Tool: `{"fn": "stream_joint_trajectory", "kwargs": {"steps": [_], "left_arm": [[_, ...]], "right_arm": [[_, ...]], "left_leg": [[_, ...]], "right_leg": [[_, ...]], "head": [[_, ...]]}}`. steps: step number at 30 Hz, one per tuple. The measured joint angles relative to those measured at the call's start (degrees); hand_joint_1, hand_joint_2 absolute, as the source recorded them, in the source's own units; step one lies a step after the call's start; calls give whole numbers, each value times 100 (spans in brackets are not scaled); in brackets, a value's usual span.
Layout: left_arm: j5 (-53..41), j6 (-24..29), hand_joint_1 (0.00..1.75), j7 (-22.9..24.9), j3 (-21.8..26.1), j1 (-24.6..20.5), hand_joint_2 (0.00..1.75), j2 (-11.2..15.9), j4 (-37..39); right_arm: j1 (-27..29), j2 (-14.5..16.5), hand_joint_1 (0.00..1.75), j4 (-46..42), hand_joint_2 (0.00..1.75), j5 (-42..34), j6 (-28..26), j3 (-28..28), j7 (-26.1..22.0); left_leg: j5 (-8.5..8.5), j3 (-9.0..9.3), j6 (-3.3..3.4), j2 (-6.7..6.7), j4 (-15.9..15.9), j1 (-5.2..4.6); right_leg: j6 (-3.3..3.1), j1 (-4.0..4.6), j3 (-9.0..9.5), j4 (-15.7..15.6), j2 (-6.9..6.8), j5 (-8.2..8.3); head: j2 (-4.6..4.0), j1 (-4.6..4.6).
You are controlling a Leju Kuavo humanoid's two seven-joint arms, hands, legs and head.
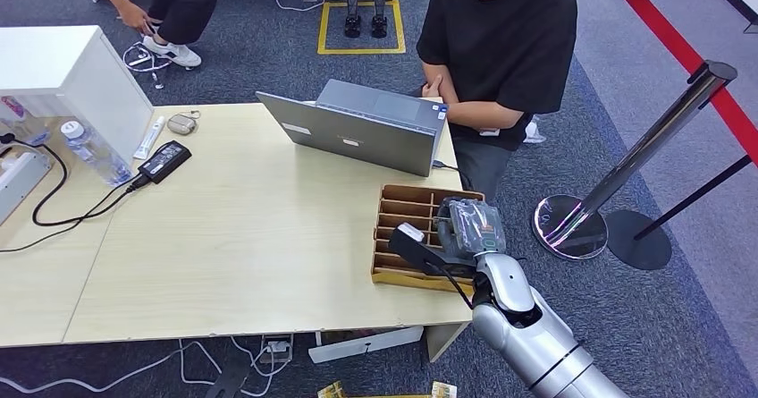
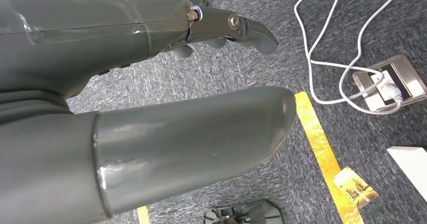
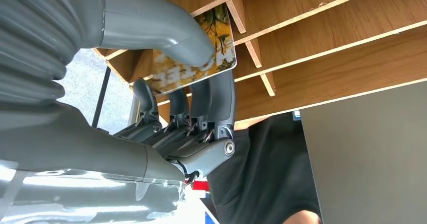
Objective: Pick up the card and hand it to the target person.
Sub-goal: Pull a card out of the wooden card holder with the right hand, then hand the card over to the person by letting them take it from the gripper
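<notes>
Fingers point(image 3: 214, 95) and thumb of the right hand point(image 3: 166, 108) are clamped on the card point(image 3: 201, 53), above the wooden rack point(image 1: 407, 215); the thumb hides much of its print. Left hand point(image 2: 151, 83) hangs over carpet, fingers apart, holding nothing. The person point(image 1: 501, 49) sits behind the laptop point(image 1: 366, 130), head cut off.

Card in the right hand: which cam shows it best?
Right wrist view: the card is close up, pinched between the right hand's thumb and fingers, over the wooden rack. In the head view the hand covers it. The left wrist view looks down at the carpet.

Glossy card point(image 3: 201, 48) (printed), raw wood rack point(image 1: 407, 215), matt laptop point(image 1: 362, 134).
</notes>
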Motion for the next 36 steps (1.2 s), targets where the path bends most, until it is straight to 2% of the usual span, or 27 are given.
{"fn": "stream_joint_trajectory", "kwargs": {"steps": [12, 17, 22, 28, 36], "left_arm": [[-36, -3, 0, 43, 0, 4, 0, -4, 0], [-43, -3, 0, 43, 0, 4, 0, -6, 0], [-48, 2, 0, 37, 0, 13, 0, -6, 0], [-40, 33, 0, -22, 6, 63, 0, -6, 2], [22, 56, 0, -100, 16, 118, 0, -6, 2]], "right_arm": [[-2, -1, 139, -1, 175, 16, 0, 0, 0], [-5, 1, 154, -1, 175, 19, 1, 0, 0], [-21, -18, 154, -90, 175, 34, 111, -5, 91], [-77, -204, 154, -672, 175, 51, 441, -57, 342], [-406, -578, 143, -1910, 175, 61, 1035, -272, 636]], "left_leg": [[0, 1, 0, 0, 0, 0], [0, 1, 0, 0, 0, 0], [0, 2, 0, 0, 1, 0], [1, 1, 1, 1, 2, -1], [1, 2, 1, 2, 3, -2]], "right_leg": [[0, 0, 1, 0, 0, 0], [0, 0, 1, 0, 0, 0], [0, 0, 1, 0, 0, 0], [1, -1, 0, 0, 0, 1], [1, -1, 0, -1, 2, 1]], "head": [[0, 1], [1, 0], [0, 0], [1, 1], [1, 1]]}}
